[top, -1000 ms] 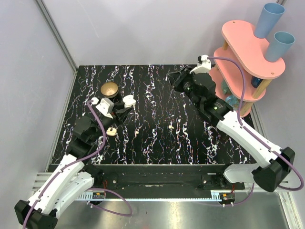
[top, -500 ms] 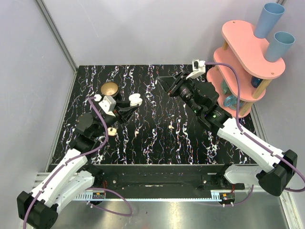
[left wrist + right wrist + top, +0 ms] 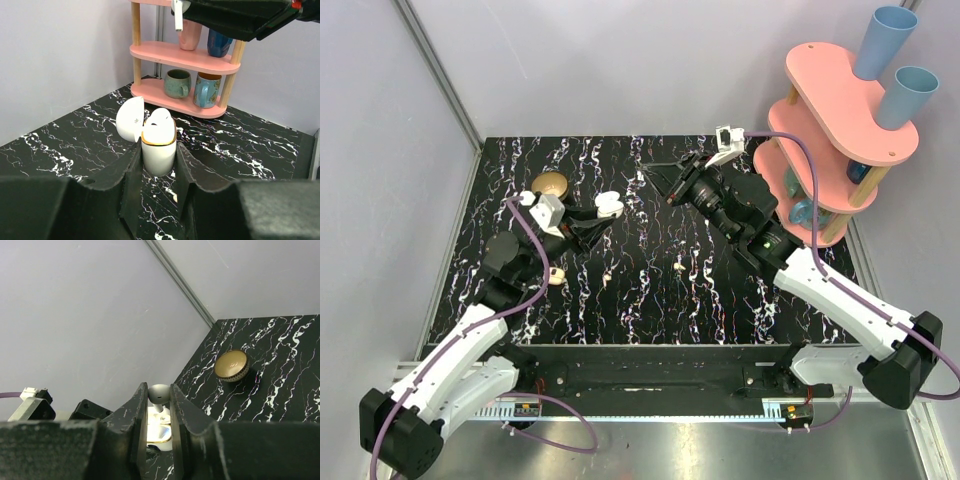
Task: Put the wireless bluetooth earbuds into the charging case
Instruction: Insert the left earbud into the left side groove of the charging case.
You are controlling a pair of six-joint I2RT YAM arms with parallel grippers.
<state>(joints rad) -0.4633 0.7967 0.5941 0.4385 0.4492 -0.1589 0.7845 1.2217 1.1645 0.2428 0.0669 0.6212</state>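
The white charging case (image 3: pixel 159 150) stands upright with its lid (image 3: pixel 131 119) swung open to the left, and my left gripper (image 3: pixel 157 148) is shut on its lower body. From above the case (image 3: pixel 609 204) sits left of the table's middle. My right gripper (image 3: pixel 159 391) is shut on one white earbud (image 3: pixel 159 393), stem pointing down, just above the lit open case (image 3: pixel 160 432). In the top view that right gripper (image 3: pixel 669 190) hovers close to the right of the case. Other small cream earbuds (image 3: pixel 679 266) (image 3: pixel 608 269) lie loose on the black marble table.
A brass-coloured bowl (image 3: pixel 551 183) sits at the back left, behind my left gripper (image 3: pixel 596 216). A cream piece (image 3: pixel 556 277) lies near the left arm. The pink shelf (image 3: pixel 840 120) with cups and mugs stands at the back right.
My left gripper carried the case a little right toward the table's middle. The right gripper swung left and down with its earbud, ending close beside and above the case.
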